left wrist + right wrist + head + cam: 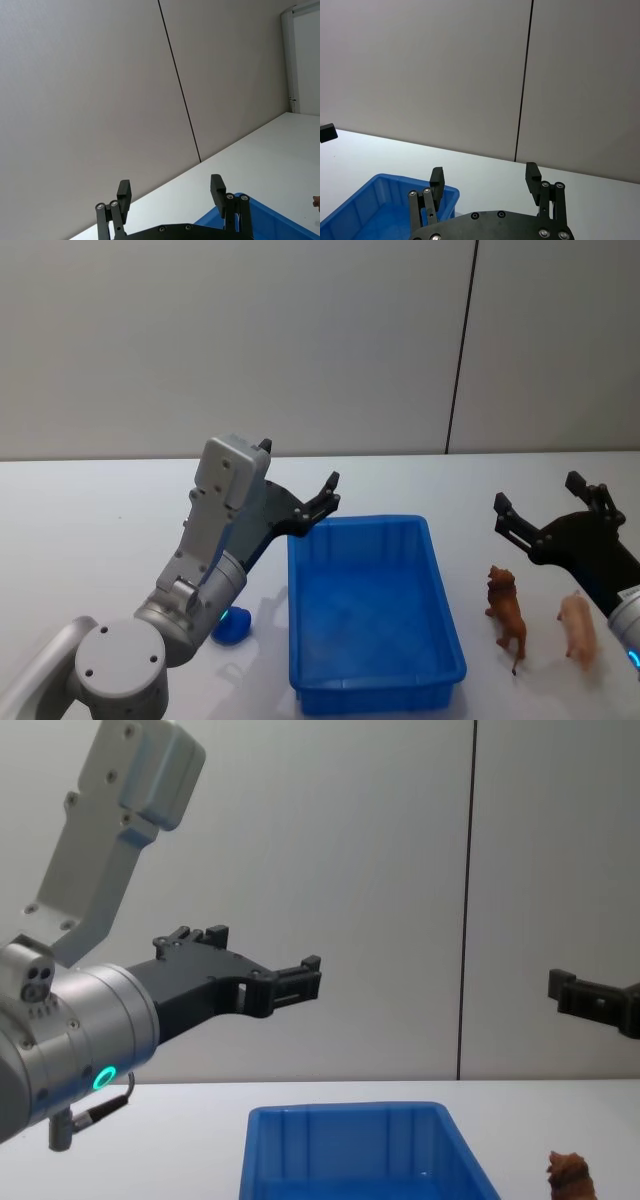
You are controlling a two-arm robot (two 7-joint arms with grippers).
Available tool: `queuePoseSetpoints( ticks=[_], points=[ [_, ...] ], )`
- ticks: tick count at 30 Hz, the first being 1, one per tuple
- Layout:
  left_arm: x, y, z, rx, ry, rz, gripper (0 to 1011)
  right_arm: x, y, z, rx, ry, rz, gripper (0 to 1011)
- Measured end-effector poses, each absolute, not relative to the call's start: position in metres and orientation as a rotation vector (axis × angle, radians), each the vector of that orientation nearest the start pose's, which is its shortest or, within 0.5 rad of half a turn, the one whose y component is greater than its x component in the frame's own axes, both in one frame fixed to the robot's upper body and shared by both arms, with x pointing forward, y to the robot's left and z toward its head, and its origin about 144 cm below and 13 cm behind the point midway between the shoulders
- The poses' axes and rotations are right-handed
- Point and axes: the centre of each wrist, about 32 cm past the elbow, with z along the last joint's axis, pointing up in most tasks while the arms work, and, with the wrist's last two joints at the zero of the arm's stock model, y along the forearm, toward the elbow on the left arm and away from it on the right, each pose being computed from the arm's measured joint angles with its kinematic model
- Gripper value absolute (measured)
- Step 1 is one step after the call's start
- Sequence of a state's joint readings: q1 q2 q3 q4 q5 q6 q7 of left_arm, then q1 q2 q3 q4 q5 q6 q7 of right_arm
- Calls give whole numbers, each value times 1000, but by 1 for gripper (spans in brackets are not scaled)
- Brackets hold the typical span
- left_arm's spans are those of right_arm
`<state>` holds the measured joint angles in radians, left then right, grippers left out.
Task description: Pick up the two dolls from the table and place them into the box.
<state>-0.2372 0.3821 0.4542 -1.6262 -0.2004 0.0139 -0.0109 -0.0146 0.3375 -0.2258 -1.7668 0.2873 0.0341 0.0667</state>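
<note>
The white table (90, 540) carries everything. On it, between the two arms, lies the box (370, 685), its long side running away from us and its floor bare, so we judge that neither toy has been placed yet.

The left gripper (170, 186) hangs raised beside the box's far left corner, fingers spread apart and holding nothing. The right gripper (540, 498) hovers above the table on the box's right side, its fingers likewise spread wide and empty.

The two dolls stand upright on the table to the right of the box. The brown doll (507, 612) is just beside the box's right wall. The pink doll (578, 627) stands a little farther right, near the brown one but apart from it.

Both dolls lie nearer to us than the right gripper's fingertips and below them. Each has its long axis running roughly front to back, parallel to the box's long side. We judge the right arm much the closer of the two. Its next move calls for drawing back and descending, with the opening set across a doll's narrow flanks.

A small blue item (233, 628) rests on the table just left of the box, partly hidden by the left arm.
</note>
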Motion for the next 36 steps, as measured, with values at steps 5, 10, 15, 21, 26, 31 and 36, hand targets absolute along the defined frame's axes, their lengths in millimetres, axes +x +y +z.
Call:
queuePoseSetpoints(
  ticks=[5,10,15,21,26,31,36],
  points=[
    [492,198,1204,61,-268,1124,1004,443,-237,1189,26,-75,-1230,1001],
    [492,198,1204,61,-268,1124,1003,443,-237,1189,26,-75,-1230,1001],
    [492,198,1204,61,-268,1124,1004,443,-237,1189,26,-75,-1230,1001],
    [492,198,1204,61,-268,1124,1003,443,-238,1189,25,-75,-1229,1001],
    [492,198,1204,61,-268,1124,1004,442,-244,1188,22,-71,-1238,1001],
    [492,198,1204,61,-268,1124,1004,438,-258,1185,14,-58,-1266,1001],
    [492,198,1204,61,-268,1124,1004,430,-275,1182,3,-40,-1318,1001]
  ],
)
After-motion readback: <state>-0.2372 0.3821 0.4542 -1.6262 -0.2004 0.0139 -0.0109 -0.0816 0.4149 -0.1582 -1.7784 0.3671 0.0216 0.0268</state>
